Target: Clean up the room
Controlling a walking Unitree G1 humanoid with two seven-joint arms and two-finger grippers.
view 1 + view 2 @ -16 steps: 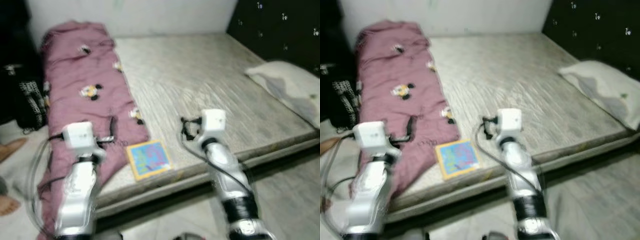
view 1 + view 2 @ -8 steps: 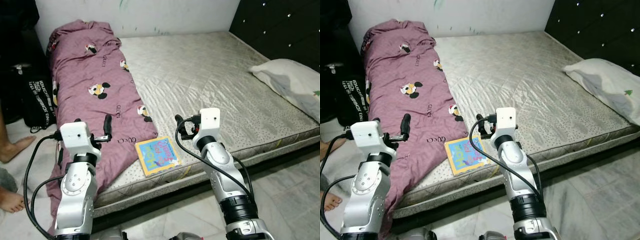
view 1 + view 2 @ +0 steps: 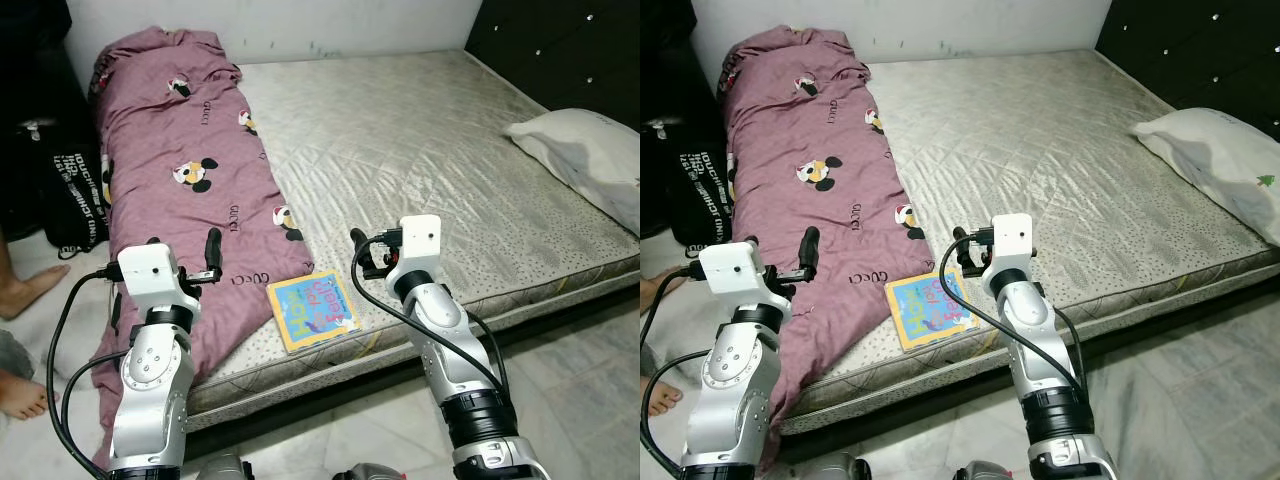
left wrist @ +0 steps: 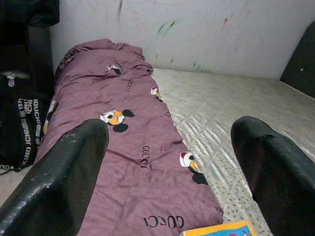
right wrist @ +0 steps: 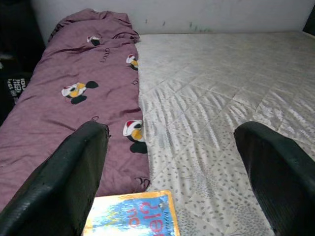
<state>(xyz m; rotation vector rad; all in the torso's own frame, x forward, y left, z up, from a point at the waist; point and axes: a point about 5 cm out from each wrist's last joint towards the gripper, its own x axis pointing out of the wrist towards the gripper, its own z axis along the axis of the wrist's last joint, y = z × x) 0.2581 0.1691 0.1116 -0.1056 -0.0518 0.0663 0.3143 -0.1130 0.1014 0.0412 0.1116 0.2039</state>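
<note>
Left eye view: book (image 3: 313, 310) lies at mattress (image 3: 450, 170) edge, beside purple blanket (image 3: 180, 190). Left claw (image 4: 167, 162) & right claw (image 5: 172, 167) both spread wide, empty, above bed.

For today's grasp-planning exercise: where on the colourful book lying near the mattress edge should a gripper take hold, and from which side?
Probably the book is best gripped by its near edge, from the robot's side. It lies flat close to the mattress edge, beside the purple blanket, so a finger might slip under there. The open right gripper hovers closest.
</note>
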